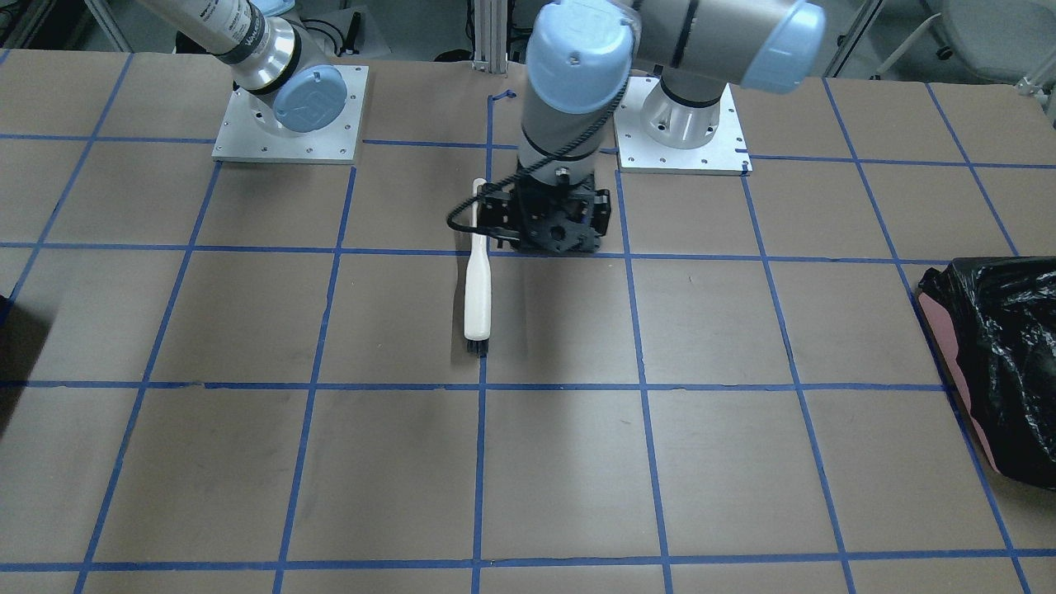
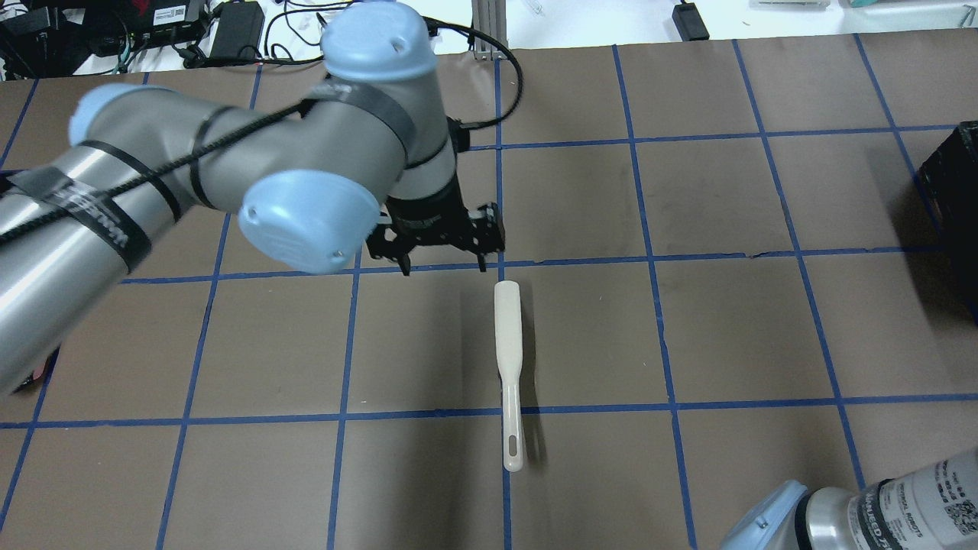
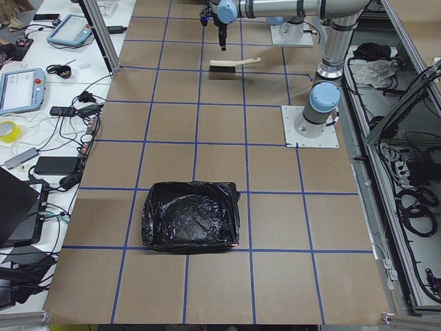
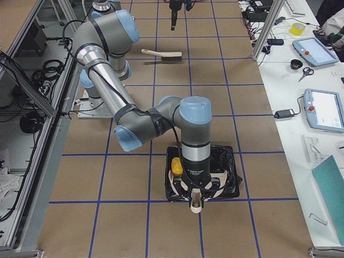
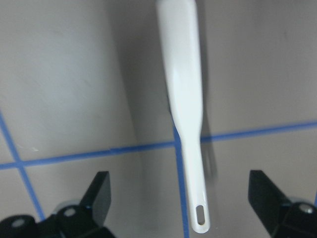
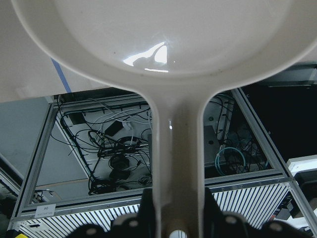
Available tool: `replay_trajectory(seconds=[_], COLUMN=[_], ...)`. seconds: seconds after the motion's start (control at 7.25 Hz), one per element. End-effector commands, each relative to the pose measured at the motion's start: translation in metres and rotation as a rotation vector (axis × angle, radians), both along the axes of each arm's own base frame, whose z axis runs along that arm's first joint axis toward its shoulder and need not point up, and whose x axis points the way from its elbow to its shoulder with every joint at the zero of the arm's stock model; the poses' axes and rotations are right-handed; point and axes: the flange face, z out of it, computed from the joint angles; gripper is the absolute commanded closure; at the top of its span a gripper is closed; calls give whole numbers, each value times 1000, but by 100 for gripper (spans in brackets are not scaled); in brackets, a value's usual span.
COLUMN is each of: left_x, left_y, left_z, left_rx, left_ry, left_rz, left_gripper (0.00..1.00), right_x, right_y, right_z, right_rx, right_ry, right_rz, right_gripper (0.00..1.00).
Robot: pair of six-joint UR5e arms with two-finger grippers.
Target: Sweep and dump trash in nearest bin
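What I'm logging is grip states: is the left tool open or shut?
Open. The left tool grips nothing, fingers wide apart; the brush lies on the table below.

Even overhead light, soft shadow beside brush [image 2: 508, 367], left wrist view blurred; white glare on dustpan [image 6: 168, 59]

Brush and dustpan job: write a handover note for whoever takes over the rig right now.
Left gripper: open, hovering above the brush, which lies flat mid-table.
Right gripper: shut on the dustpan handle, pan held over the black bin.
Trash: the yellow sponge lies in the bin; the rest is hidden behind the arm.
Done: sweeping and, it seems, dumping.
Left: check that the pan is empty, then set it down.
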Motion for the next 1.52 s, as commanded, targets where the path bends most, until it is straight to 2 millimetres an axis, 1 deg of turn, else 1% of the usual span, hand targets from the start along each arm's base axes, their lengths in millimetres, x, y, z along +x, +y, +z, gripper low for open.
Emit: replay_trajectory(seconds=[0.0, 0.14, 0.28, 0.41, 0.55, 0.69, 0.83, 0.97, 1.1, 1.24, 1.38], left_x=[75, 78, 82, 88, 92, 108, 134, 160, 178, 182, 181], left_y=[-44, -43, -39, -39, -35, -32, -33, -27, -25, -20, -17], left_z=[31, 27, 45, 47, 52, 61, 73, 83, 92, 93, 94], left_rx=[-47, -47, -75, -86, -92, -108, -133, -125, -141, -123, -122], left_ry=[13, 4, 7, -23, -28, -32, -47, -51, -53, -53, -53], left_rz=[145, 83, 58, 23, -35, -54, -101, -76, -53, -42, -42], left_gripper=[0, 0, 0, 0, 0, 0, 0, 0, 0, 0, 0], right_x=[15, 21, 26, 34, 61, 107, 146, 185, 228, 274, 319], right_y=[-7, -7, -5, -4, -17, -38, -59, -80, -101, -120, -136], right_z=[10, 20, 28, 28, 32, 44, 41, 27, 14, -6, -25], right_rx=[10, 14, -22, -45, -72, -102, -108, -120, -156, -175, -183], right_ry=[20, 41, 40, -11, -76, -117, -181, -290, -374, -446, -508], right_rz=[10, 2, -30, -77, -105, -129, -166, -202, -235, -291, -326], right_gripper=[100, 100, 100, 100, 100, 100, 100, 100, 100, 100, 100])
